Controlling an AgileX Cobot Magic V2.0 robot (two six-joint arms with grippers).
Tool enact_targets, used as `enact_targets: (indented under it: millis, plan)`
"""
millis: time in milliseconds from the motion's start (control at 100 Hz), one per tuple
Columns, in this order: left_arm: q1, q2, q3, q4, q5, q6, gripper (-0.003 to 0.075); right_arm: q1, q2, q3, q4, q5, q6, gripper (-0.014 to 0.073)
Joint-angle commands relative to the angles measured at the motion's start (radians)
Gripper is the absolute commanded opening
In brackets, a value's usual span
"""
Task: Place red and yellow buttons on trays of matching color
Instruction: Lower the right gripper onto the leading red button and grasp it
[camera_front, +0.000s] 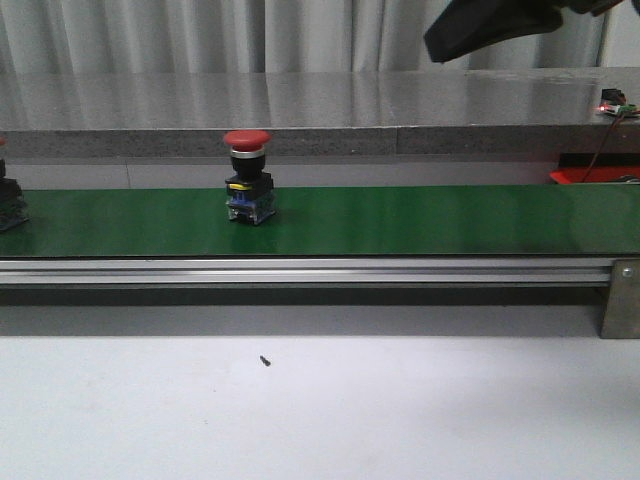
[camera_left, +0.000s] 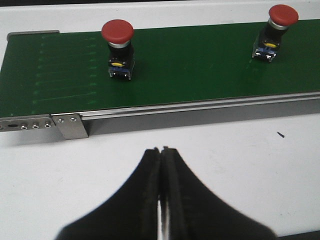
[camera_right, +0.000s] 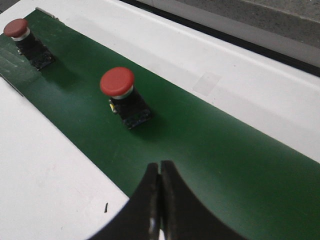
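Both grippers are sitting pressed together with nothing between the tips. The left gripper (camera_left: 162, 155) is hanging over the white table (camera_left: 240, 165), tips touching each other and nothing else. The right gripper (camera_right: 160, 172) is hovering above the green conveyor belt (camera_right: 225, 150), also touching nothing; in the front view a dark piece of the right arm (camera_front: 490, 30) is poking in at about 1 o'clock.

Counting up: two red buttons are standing upright on the belt, and I'm not seeing any others. In the front view the nearer red button (camera_front: 248, 178) is sitting around 10 o'clock from centre, well apart from the second red button (camera_front: 8, 195), which is getting cut off by the edge at 9 o'clock. There's one silver rail (camera_front: 300, 270) running along the belt's near side, and one tiny black speck (camera_front: 265, 360) lying on the table.
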Motion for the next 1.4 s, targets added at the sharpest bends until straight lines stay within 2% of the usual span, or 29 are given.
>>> enact_targets:
  millis: [0, 60, 190, 260, 300, 720, 1290, 1390]
  plan:
    - [-0.006, 0.003, -0.024, -0.029, -0.066, -0.002, -0.002, 0.025, 0.01, -0.063, 0.019, -0.036, 0.009, 0.0042]
    - [-0.006, 0.003, -0.024, -0.029, -0.066, -0.002, -0.002, 0.039, 0.039, -0.087, 0.019, -0.033, 0.012, 0.0137]
    - [-0.006, 0.003, -0.024, -0.029, -0.066, -0.002, -0.002, 0.077, 0.092, -0.131, 0.018, -0.031, 0.012, 0.0405]
    - [-0.006, 0.003, -0.024, -0.029, -0.066, -0.002, -0.002, 0.099, 0.12, -0.159, 0.014, -0.027, 0.012, 0.0492]
    - [-0.006, 0.003, -0.024, -0.029, -0.066, -0.002, -0.002, 0.11, 0.139, -0.179, 0.011, -0.023, 0.012, 0.0514]
    - [-0.006, 0.003, -0.024, -0.029, -0.066, -0.002, -0.002, 0.146, 0.33, -0.342, 0.011, 0.018, 0.023, 0.052]
    - [-0.006, 0.003, -0.024, -0.029, -0.066, -0.002, -0.002, 0.146, 0.41, -0.358, 0.011, -0.04, 0.023, 0.052]
    - [-0.006, 0.003, -0.024, -0.029, -0.066, -0.002, -0.002, 0.145, 0.41, -0.358, 0.011, -0.056, 0.023, 0.0489]
